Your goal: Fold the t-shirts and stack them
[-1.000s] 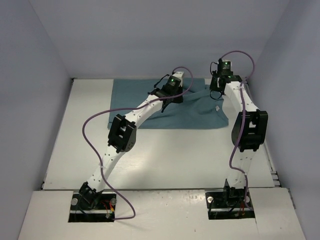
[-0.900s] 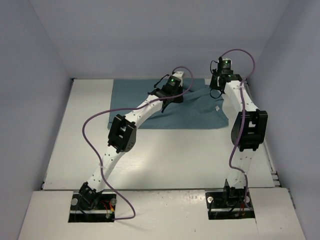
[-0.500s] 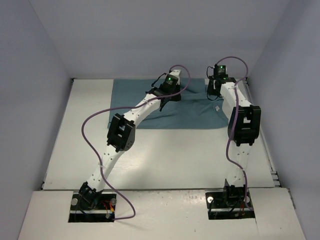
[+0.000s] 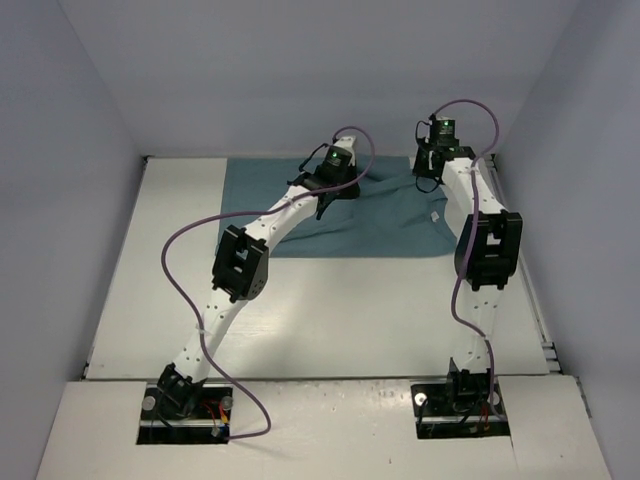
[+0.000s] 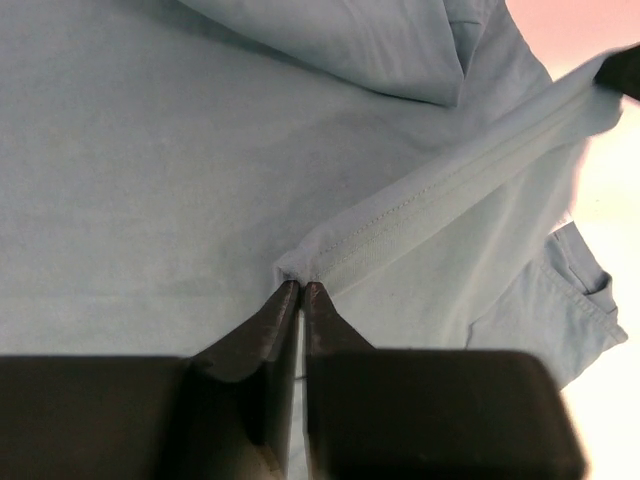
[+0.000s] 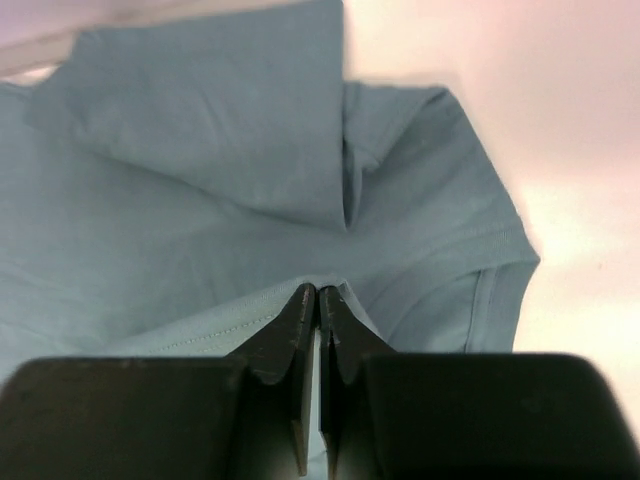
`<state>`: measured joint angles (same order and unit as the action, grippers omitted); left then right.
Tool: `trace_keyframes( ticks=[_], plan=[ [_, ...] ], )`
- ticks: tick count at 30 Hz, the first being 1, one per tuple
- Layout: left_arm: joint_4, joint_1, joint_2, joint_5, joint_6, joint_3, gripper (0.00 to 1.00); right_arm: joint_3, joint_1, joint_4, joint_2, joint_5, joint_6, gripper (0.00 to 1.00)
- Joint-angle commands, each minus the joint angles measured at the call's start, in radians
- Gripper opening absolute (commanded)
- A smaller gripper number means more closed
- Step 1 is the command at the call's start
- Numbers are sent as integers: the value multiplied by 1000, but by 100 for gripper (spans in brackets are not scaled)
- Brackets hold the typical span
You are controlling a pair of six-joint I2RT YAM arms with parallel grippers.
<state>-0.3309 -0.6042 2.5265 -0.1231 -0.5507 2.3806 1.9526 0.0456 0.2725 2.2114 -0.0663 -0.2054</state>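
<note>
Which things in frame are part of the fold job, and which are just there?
Job:
- t-shirt, teal, rumpled at the far side of the table
- left gripper, shut on a stitched edge of the t-shirt
- right gripper, shut on a t-shirt edge near one sleeve

Just there:
- white table
- grey walls

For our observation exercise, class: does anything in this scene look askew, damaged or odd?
Nothing damaged. The teal-blue cotton t-shirt lies rumpled, not flat: one stitched hem is stretched between the left tool and right tool, both shut on it.
</note>
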Motion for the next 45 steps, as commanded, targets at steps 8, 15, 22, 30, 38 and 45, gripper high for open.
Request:
trace_keyframes(
  ticks=[8,15,22,30,38,45],
  plan=[
    [13,84,-218,25,34,-63,64,44,-2,-35,-73,-19,25,40],
    [-155,131,-596,120,208,-458,64,-168,90,-35,-309,-10,18,43],
    [-171,231,-892,156,203,-983,64,-525,127,-86,-400,-28,-94,41],
    [-84,311,-814,176,219,-1118,62,-772,129,-203,-372,-30,-140,38],
    [-48,357,-744,181,190,-1185,60,-898,90,-210,-381,8,-175,37],
    [-48,374,-805,147,80,-1331,59,-1044,15,-170,-495,17,-277,37]
  ],
)
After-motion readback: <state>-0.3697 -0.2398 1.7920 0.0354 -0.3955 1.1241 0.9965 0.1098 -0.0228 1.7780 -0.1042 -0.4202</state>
